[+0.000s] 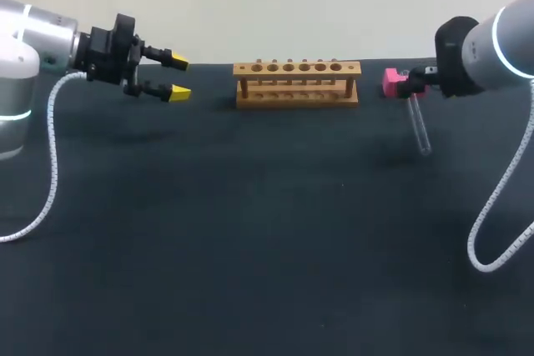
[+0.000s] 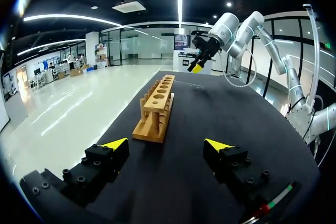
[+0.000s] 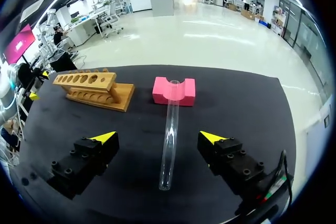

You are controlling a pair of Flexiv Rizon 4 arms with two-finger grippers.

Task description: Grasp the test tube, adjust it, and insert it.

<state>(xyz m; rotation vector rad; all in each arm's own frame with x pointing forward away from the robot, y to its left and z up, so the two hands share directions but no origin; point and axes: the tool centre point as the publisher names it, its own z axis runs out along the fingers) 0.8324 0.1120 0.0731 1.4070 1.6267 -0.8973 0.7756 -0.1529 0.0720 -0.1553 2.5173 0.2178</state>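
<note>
Black table (image 1: 250,248) as I see it from my station, wooden rack (image 1: 297,82) standing toward its far edge, pink block (image 1: 392,82) beside the rack's right end, test tube (image 1: 419,127) lying with one end in the block's notch

In the head view the right hand (image 1: 422,81) hides its own fingertips and part of the pink block (image 1: 391,81).
</note>
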